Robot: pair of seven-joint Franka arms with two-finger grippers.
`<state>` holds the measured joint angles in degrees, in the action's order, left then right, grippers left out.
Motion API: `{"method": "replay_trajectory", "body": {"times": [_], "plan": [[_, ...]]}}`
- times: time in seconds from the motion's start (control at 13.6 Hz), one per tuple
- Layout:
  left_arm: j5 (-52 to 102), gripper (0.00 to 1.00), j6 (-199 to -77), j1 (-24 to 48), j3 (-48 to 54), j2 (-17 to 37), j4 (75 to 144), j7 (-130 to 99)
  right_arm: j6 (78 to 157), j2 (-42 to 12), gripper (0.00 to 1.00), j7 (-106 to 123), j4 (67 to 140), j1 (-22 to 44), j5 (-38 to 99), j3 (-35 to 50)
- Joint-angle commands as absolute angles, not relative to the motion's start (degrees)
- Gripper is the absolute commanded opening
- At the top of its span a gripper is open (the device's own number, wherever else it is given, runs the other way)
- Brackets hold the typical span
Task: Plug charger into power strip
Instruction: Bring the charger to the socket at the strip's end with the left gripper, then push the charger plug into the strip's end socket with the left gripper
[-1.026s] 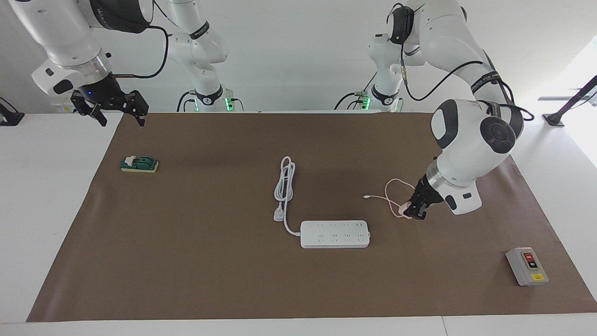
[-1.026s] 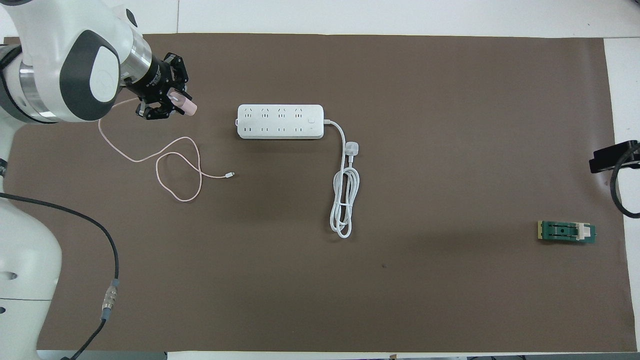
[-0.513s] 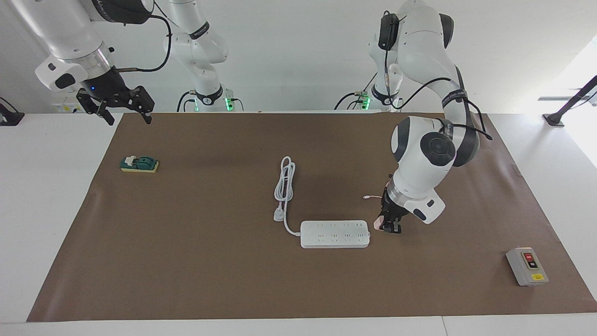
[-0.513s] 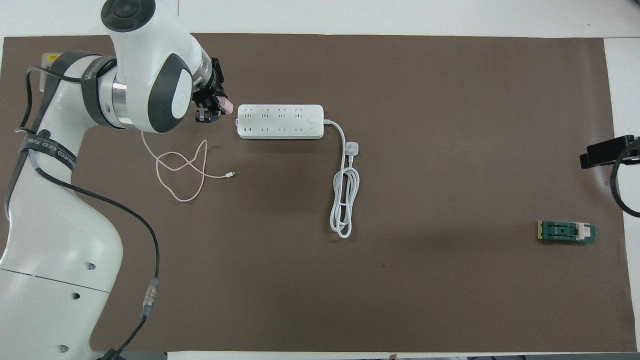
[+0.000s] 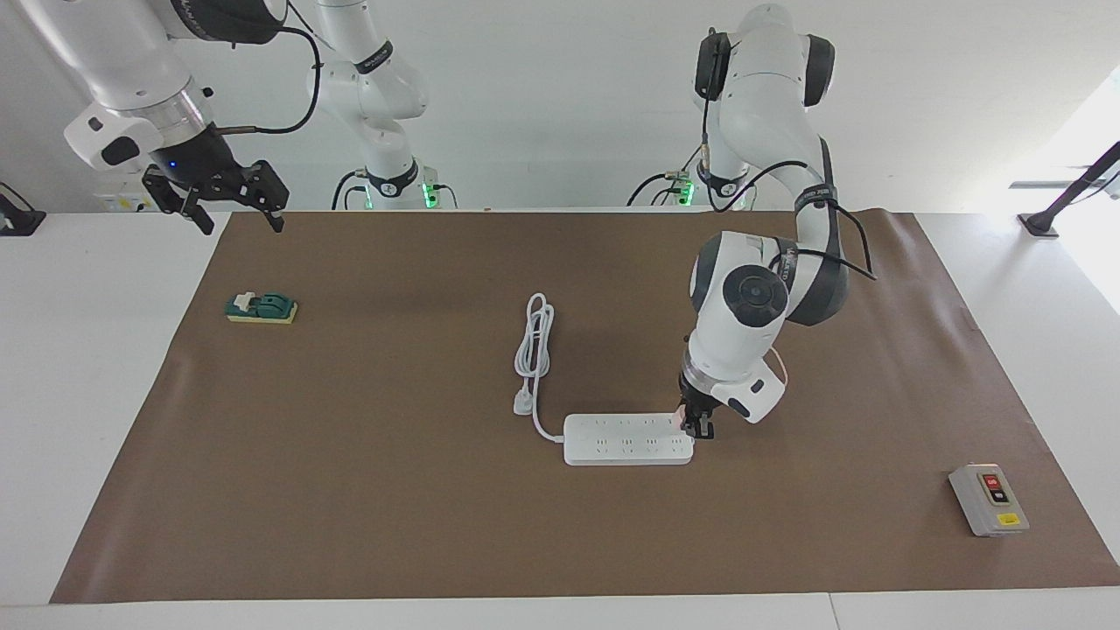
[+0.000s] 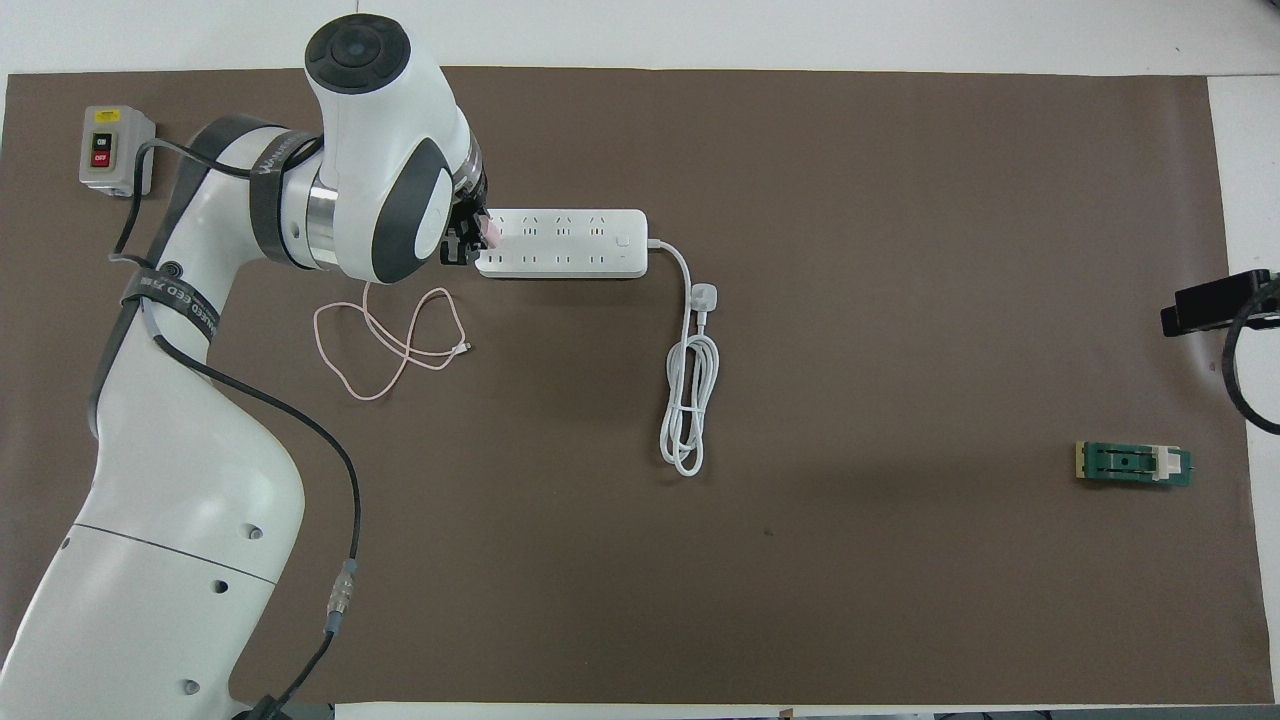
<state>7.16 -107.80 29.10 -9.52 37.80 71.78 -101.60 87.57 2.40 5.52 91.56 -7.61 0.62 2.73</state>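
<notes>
Charger [image 6: 492,230], pale pink, clamped in left gripper [image 5: 697,428] jaws, held right over the end of the power strip [image 5: 626,439] that points toward the left arm's end of the bench; whether the prongs are in a socket cannot be told. Thin pink cable [image 6: 385,345] trails off in loose loops on the brown mat [image 5: 394,490], nearer the robots than the strip. Strip lies flat mid-mat, its thick white cord [image 5: 534,350] coiled nearer the robots, round white plug [image 5: 523,403] beside the strip's other end. Wide bare mat on every side of the strip. Grey switch box [image 5: 988,500] near the mat corner at the left arm's end, well apart. Green block [image 5: 261,308] toward the right arm's end, also well apart. Right gripper [image 5: 229,208] waits raised over the mat edge at its own end, jaws spread wide, grasping nothing.
</notes>
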Motion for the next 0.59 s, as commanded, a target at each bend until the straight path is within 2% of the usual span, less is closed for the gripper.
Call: {"method": "replay_trajectory", "body": {"times": [0.0,0.51], "plan": [[5.9,0.0,-107.6,30.1,-10.2,37.7,72.3,-103.3,86.8,2.8,1.0,4.9,91.4,-8.5,0.6,3.5],[5.6,0.0,-105.9,30.9,-10.2,37.7,73.7,-103.8,86.7,2.9,1.0,5.0,91.4,-8.4,-0.9,3.6]]}}
